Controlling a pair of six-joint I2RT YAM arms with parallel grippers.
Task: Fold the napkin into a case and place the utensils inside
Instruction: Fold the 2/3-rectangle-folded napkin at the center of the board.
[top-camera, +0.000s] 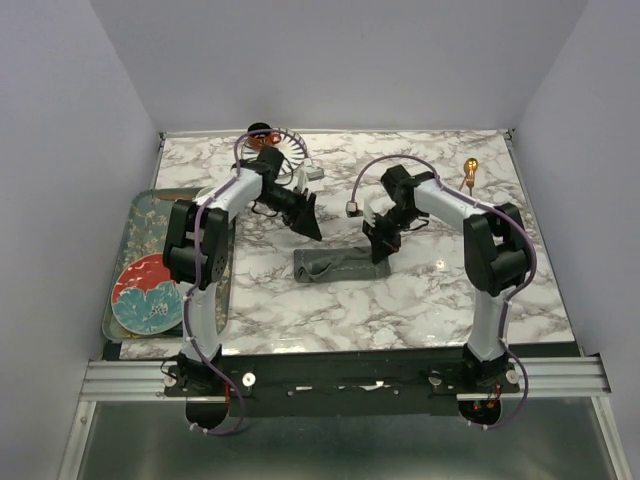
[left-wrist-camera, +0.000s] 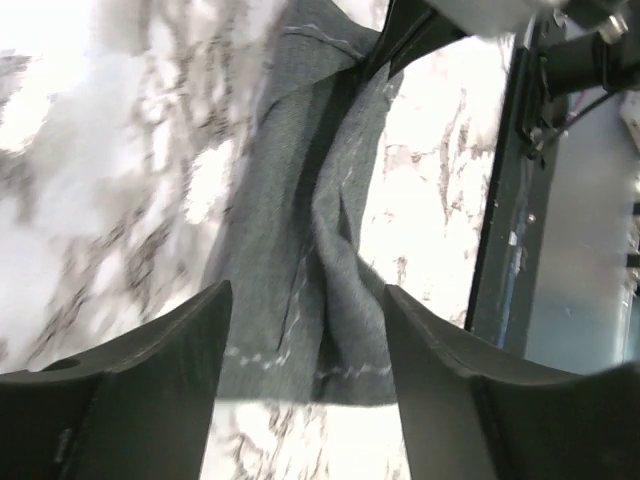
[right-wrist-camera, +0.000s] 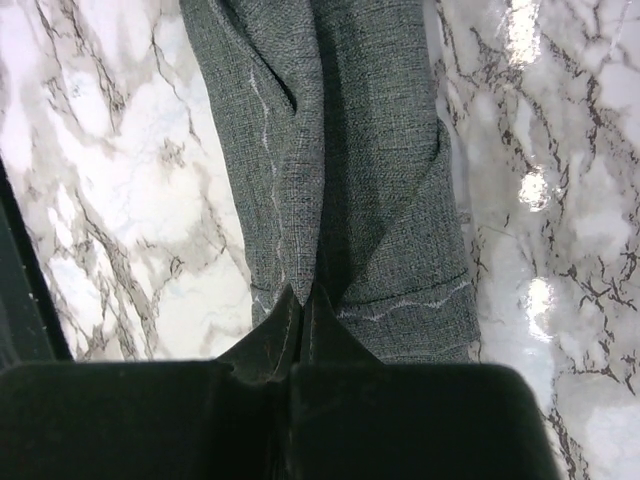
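Napkin (top-camera: 335, 265) lies mid-table, folded into a long narrow case (right-wrist-camera: 350, 150), loosely creased. Right gripper (right-wrist-camera: 300, 300): fingers together, pinching the hem at its right end. Left gripper (left-wrist-camera: 305, 330): fingers apart, hovering near the other end, holding nothing. Folding judged near done, insertion not begun: one utensil (top-camera: 470, 172) lies well apart, far right, and the second is not made out. Tray (top-camera: 150, 220) at left holds a red-and-blue plate (top-camera: 148, 293)

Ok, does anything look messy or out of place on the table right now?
The napkin is a lumpy, uneven strip in the middle. Its layers gape and twist rather than lying flat, and the right gripper is pinching one end. One utensil lies alone near the far right corner.
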